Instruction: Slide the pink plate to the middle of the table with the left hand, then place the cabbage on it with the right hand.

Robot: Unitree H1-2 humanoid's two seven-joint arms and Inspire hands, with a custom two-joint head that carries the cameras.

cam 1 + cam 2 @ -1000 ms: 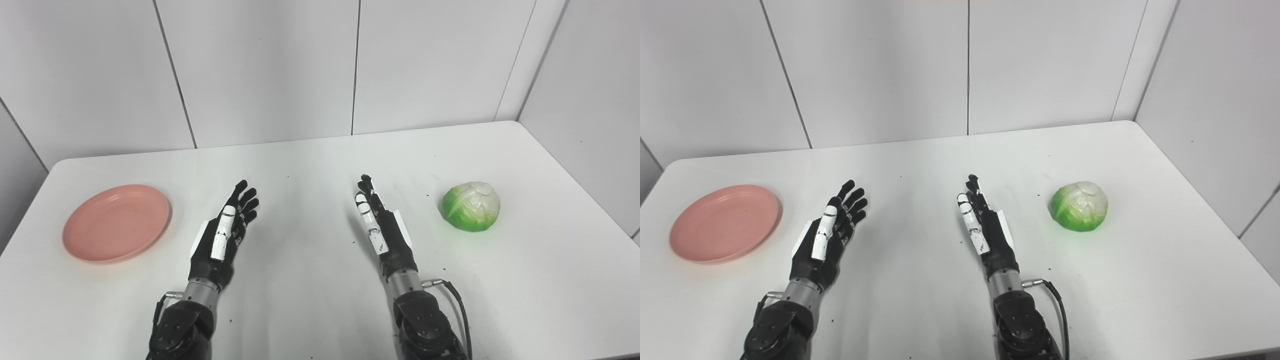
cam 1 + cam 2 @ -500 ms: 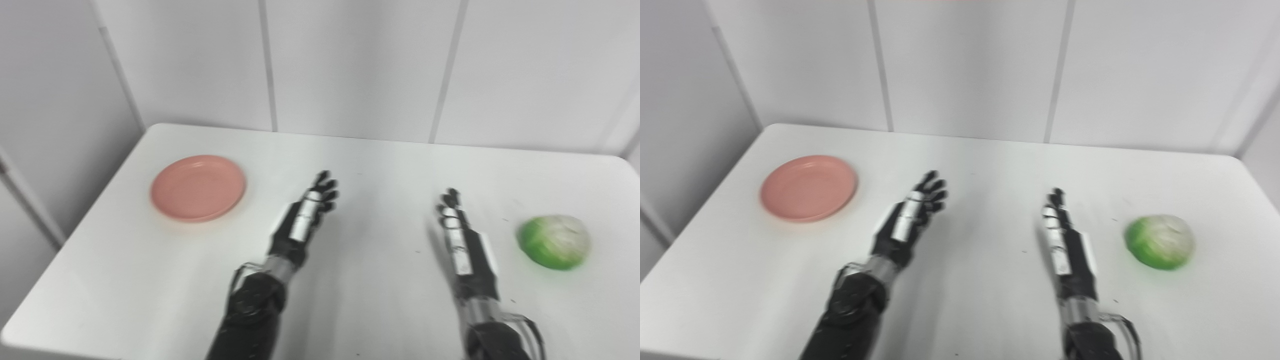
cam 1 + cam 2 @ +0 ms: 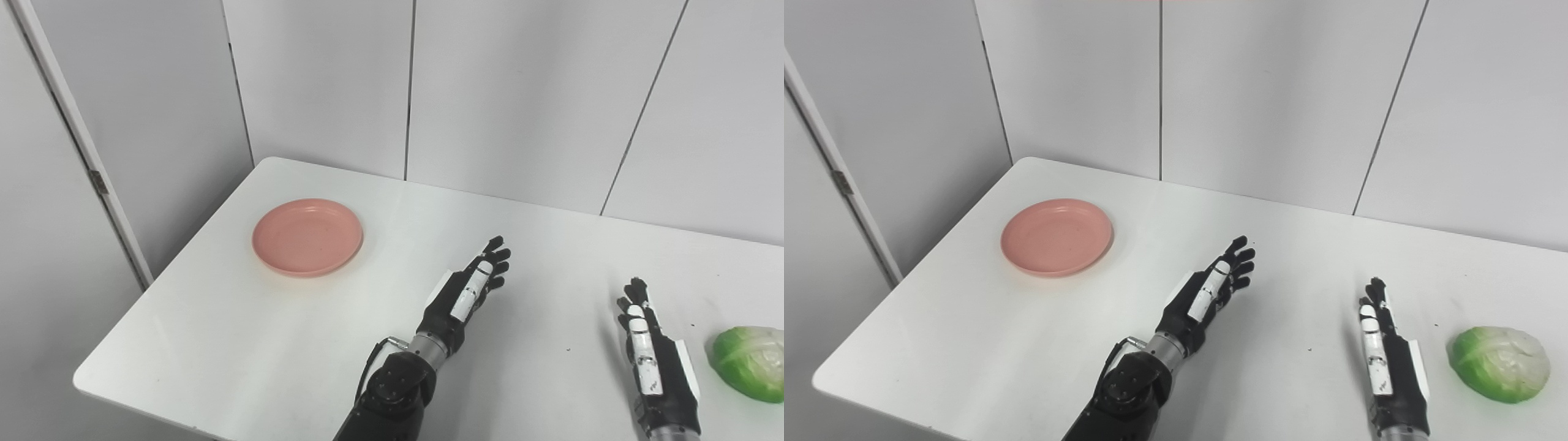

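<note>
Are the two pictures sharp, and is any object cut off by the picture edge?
Left eye view: sharp, evenly lit, soft shadows; the cabbage is cut by the right edge. Right eye view: also sharp; the cabbage shows whole, and the pink plate is clear with no glare.

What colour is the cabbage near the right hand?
Bright green fading to whitish on top; the cabbage shows whole in the right eye view.

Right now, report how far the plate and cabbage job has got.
Nothing is done yet. The plate sits bare near the table's left end, untouched. The left robot hand is open at mid-table, apart from it. The cabbage lies on the table beside the open right robot hand. Both the slide and the placing remain.
</note>
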